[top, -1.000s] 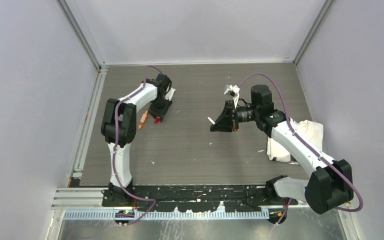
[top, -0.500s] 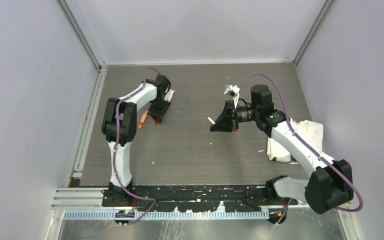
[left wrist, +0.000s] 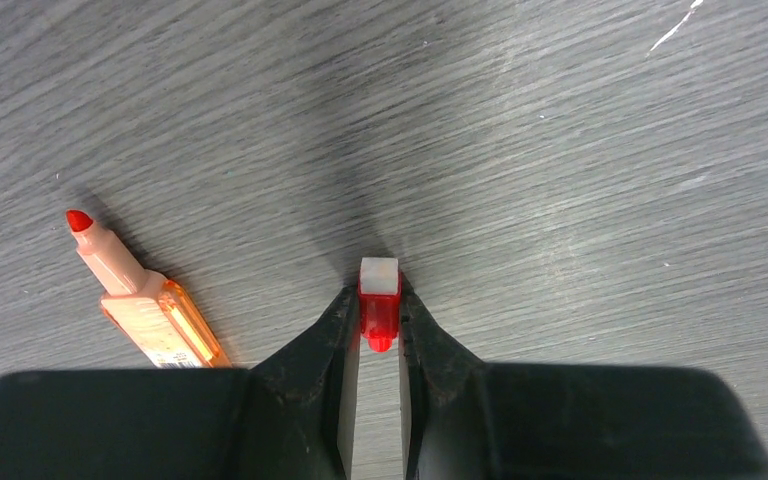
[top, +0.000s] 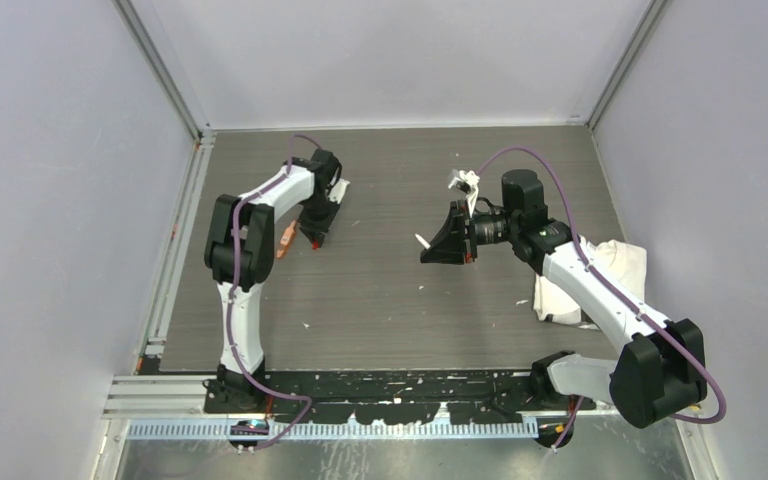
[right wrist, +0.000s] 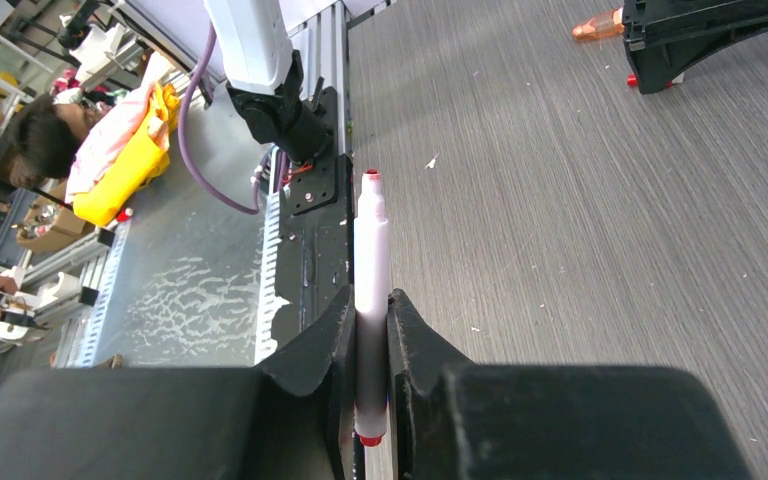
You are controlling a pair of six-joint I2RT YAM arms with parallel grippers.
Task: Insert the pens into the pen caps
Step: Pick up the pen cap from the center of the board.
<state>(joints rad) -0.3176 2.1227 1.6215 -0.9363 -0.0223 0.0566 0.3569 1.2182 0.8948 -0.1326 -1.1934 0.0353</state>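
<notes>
Left arm reaches down at upper left, tool (left wrist: 378,298) pinching a red cap (left wrist: 379,314) on the bench (left wrist: 560,150); right arm extends level mid-frame, tool (right wrist: 370,305) clamping a white pen (right wrist: 370,240).

Overall light: bright, even and soft, coming from overhead; the pale walls in the top view are evenly lit.
Shadows: a soft dark fan on the table (left wrist: 610,150) ahead of the left gripper (left wrist: 380,300); a short shadow hugs the orange pen (left wrist: 145,310).
Glare: broad sheen on the table grain; mottled highlights on the metal sheet (right wrist: 200,290).
Exposure: the white pen (right wrist: 371,250) pinched in the right gripper (right wrist: 370,310) is nearly blown out; the red pen cap (left wrist: 379,315) pinched by the left gripper is saturated.
Focus: the top view is sharp; the far background of the right wrist view is soft.
</notes>
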